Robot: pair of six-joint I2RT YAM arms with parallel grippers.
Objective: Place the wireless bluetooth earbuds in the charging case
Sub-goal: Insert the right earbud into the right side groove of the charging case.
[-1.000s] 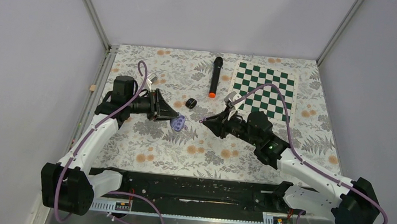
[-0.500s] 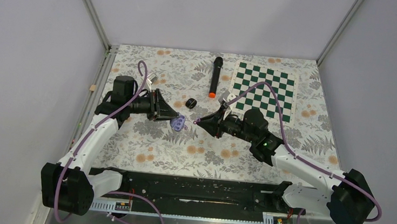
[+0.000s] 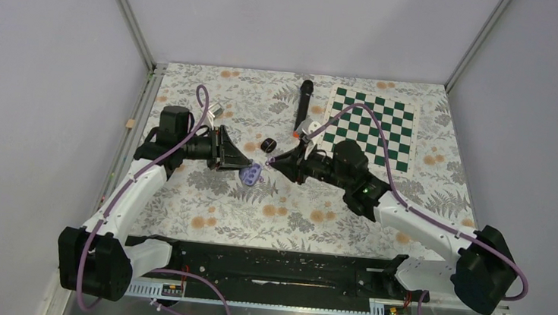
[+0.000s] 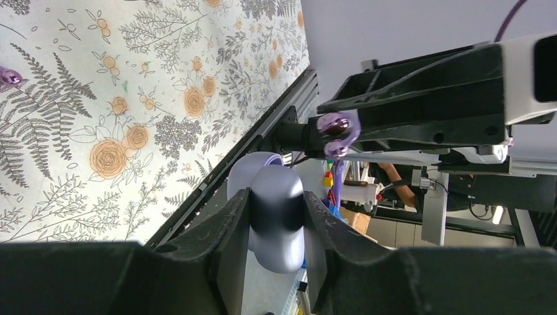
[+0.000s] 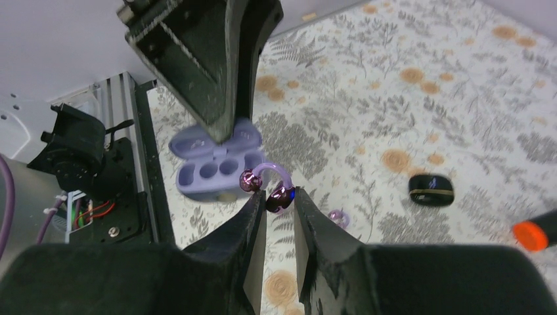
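I am pinching a pale purple earbud [image 5: 282, 193] between the fingertips of my right claw [image 5: 276, 202]. The jaws are clenched narrowly on its body, and its curved ear hook is sticking out ahead of the tips. To do this step well, I judge that I should be creeping in slowly and turning the wrist until the bud's body, not the hook, is facing an empty well. I should be letting go only once it is seated, since the hold is slight and the hook could catch on the rim and twist the bud out of line. Just beyond the hook, near but not touching, the charging case [image 5: 210, 172] is sitting open with its wells turned toward me; I cannot tell which well suits this bud. My left claw [image 4: 276, 197] is clamping that case from both sides and, as far as I can judge, holding it up off the floral cloth [image 5: 460, 92], so it should be bracing firmly while the right does the fine work. Farther out, a second purple earbud [image 5: 338, 218] is lying on the cloth just beside my right fingertips. A small black oval thing [image 5: 431, 189] is resting well apart from it, and the microphone [image 3: 303, 106] is lying beyond that, near the chessboard [image 3: 374, 124].
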